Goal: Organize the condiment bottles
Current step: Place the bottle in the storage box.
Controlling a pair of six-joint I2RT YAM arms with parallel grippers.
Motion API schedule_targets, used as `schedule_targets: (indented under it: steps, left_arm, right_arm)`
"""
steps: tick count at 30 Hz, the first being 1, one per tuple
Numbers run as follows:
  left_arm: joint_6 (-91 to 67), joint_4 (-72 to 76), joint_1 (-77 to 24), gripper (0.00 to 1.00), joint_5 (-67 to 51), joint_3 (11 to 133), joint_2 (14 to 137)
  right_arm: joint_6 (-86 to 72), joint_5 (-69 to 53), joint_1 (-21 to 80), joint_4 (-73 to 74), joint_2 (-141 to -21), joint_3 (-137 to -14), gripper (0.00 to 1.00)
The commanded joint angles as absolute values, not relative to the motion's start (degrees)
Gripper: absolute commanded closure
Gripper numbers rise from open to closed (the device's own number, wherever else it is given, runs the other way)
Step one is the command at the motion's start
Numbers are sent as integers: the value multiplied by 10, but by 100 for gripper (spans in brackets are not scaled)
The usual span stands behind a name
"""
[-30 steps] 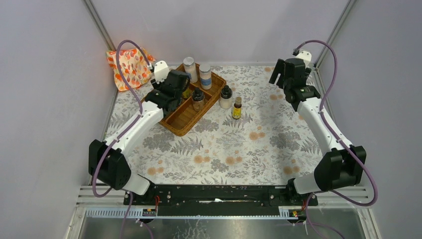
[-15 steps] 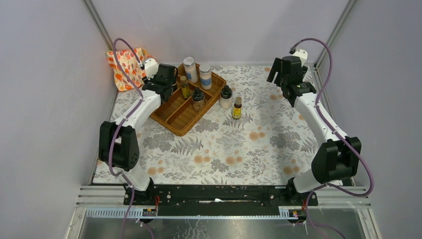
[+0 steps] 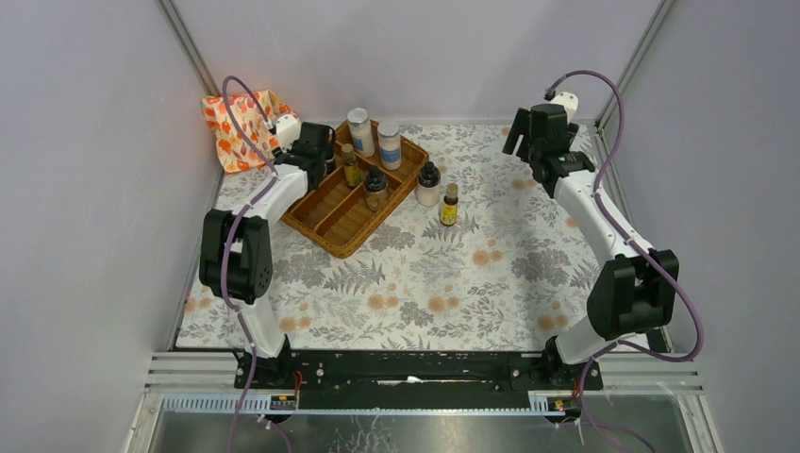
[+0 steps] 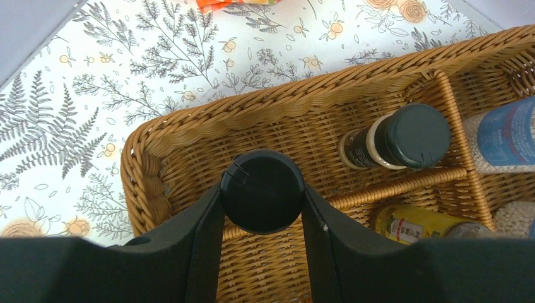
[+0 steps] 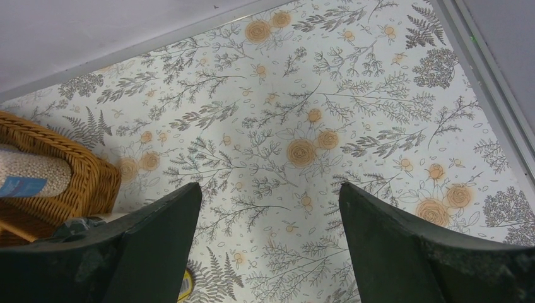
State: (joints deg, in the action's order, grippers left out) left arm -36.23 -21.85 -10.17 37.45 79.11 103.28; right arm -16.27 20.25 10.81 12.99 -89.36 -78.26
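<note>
My left gripper (image 4: 262, 199) is shut on a black-capped bottle (image 4: 264, 180), held upright over the back-left compartment of the brown wicker tray (image 4: 284, 104). In the top view that gripper (image 3: 316, 149) sits over the tray's (image 3: 332, 242) back-left part and hides the held bottle. Two tall white-filled jars (image 3: 358, 127) (image 3: 389, 142), a yellow bottle (image 3: 351, 168) and a dark spice jar (image 3: 375, 184) stand in the tray. A black-capped jar (image 3: 428, 184) and a slim yellow bottle (image 3: 449, 206) stand on the mat to its right. My right gripper (image 5: 270, 189) hangs open and empty at the back right (image 3: 536, 132).
An orange-patterned cloth (image 3: 243, 127) lies at the back left corner, just behind the left gripper. The floral mat (image 3: 453, 283) covers the table. Metal frame posts run up at both back corners, and the right wall is close to the right arm.
The left gripper, still shut on the bottle, has moved down and to the left over the tray while its elbow folded in. The right gripper has drifted slightly back and left.
</note>
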Motion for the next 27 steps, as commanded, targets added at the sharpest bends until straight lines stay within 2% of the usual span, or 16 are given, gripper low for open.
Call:
schedule_targets:
  steps: [1, 22, 27]
  left_arm:
    - [-356, -171, -90, 100, 370, 814, 1054]
    - [-370, -159, -69, 100, 357, 828, 1113]
    - [-371, -168, -68, 74, 357, 831, 1115]
  right_arm:
    - [-153, 202, 111, 112, -900, -809, 13]
    - [-136, 220, 127, 114, -936, -830, 13]
    - [-137, 221, 130, 112, -941, -829, 13]
